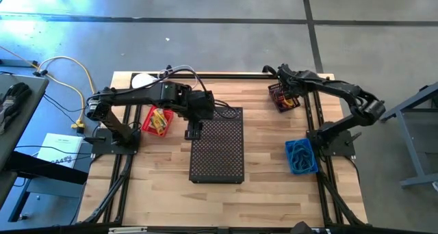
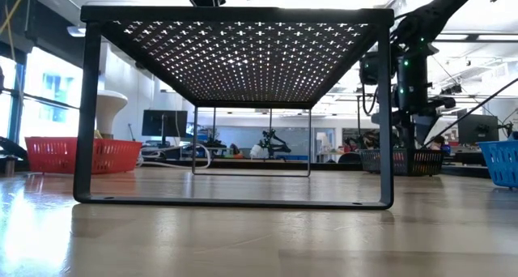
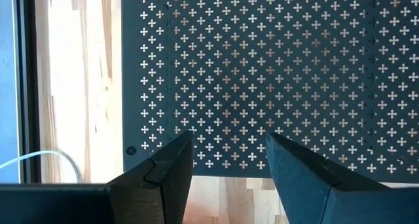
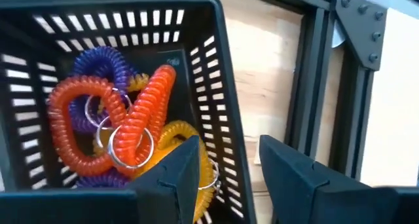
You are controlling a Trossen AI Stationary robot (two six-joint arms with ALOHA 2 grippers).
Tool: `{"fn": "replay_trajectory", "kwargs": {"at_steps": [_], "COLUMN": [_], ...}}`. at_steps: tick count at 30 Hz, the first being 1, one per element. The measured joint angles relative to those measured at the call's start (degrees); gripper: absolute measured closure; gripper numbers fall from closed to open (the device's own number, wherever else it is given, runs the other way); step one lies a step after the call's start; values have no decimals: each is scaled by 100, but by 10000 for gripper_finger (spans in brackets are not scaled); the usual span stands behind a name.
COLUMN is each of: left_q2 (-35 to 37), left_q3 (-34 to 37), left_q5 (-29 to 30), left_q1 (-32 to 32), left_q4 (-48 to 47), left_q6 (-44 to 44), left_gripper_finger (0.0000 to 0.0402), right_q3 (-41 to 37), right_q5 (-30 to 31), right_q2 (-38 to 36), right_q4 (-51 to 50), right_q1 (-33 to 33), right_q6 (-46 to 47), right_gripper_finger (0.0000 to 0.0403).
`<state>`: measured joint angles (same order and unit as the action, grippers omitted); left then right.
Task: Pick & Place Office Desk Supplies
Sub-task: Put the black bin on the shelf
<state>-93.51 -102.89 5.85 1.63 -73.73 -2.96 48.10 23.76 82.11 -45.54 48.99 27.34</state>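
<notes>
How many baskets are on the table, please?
3: a red basket beside the left arm, a black basket at the far right, a blue basket nearer on the right. None seems hidden.

Left gripper (image 1: pixel 194 131) beside perforated stand (image 1: pixel 217 146); right gripper (image 1: pixel 282 92) over dark basket (image 1: pixel 282 97).

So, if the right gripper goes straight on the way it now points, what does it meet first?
Probably the wall of the black basket: the open right gripper straddles it, with the coil loops just inside. Depth is hard to judge.
</notes>
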Motion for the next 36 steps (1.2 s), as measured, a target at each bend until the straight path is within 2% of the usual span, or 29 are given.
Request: {"fn": "replay_trajectory", "kwargs": {"at_steps": [6,11,20,24,31,36], "left_q2": [0,0,0,0,0,0], "left_q3": [0,0,0,2,2,2], "left_q5": [-12,-270,-273,-275,-278,-278], "left_q1": [0,0,0,0,0,0], "left_q4": [-2,-2,-2,-2,0,0], "left_q6": [1,0,0,0,-2,-2], "left_gripper_finger": [218,218,218,218,218,218], "right_q3": [-199,-230,-247,-437,-514,-514], "right_q5": [-220,-231,-328,-621,-623,-591], "right_q2": [0,0,0,0,0,0], "right_q4": [181,295,295,280,305,303], "right_q1": [70,65,68,68,-8,-72], "right_q6": [200,226,260,344,310,289], "right_gripper_finger": [257,257,257,257,257,285]}}
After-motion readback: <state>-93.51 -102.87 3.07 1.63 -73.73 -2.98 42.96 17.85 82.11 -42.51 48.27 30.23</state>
